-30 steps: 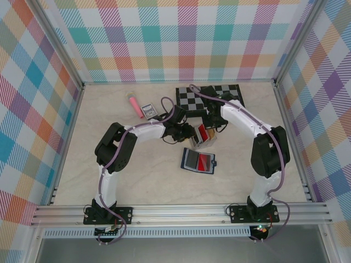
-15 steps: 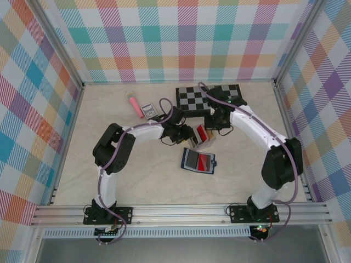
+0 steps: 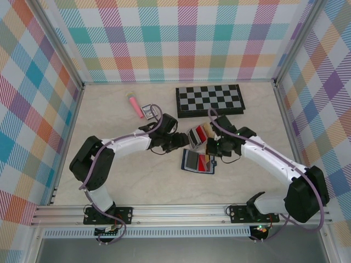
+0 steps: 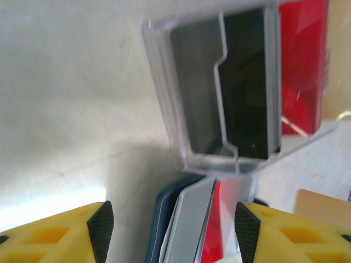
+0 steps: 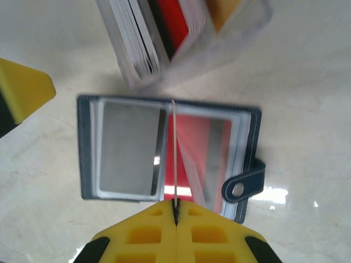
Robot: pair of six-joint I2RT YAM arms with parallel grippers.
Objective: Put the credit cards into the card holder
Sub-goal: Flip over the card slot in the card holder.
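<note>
The card holder point(image 3: 197, 162) lies open on the table, navy blue with a snap tab point(image 5: 241, 186); a grey card point(image 5: 129, 148) sits in its left pocket and a red card point(image 5: 192, 137) in its right. My right gripper point(image 5: 175, 205) hovers just above the card holder, shut on a thin yellow-orange card point(image 5: 174, 153) seen edge-on over the fold. My left gripper point(image 4: 174, 227) is open, its pads point(image 4: 101, 230) either side of the wallet's far end point(image 4: 164, 230). A clear stand point(image 3: 198, 133) behind it holds more credit cards point(image 5: 170, 22).
A chessboard point(image 3: 209, 99) lies at the back. A pink tube point(image 3: 133, 104) and a small printed box point(image 3: 147, 110) lie at the back left. Checked walls enclose the table on three sides, with an aluminium rail point(image 3: 175, 211) along the near edge.
My right gripper came away from the clear stand, towards the near edge, with a card and now hangs over the open wallet. My left gripper opened and rose at the wallet's far end.
</note>
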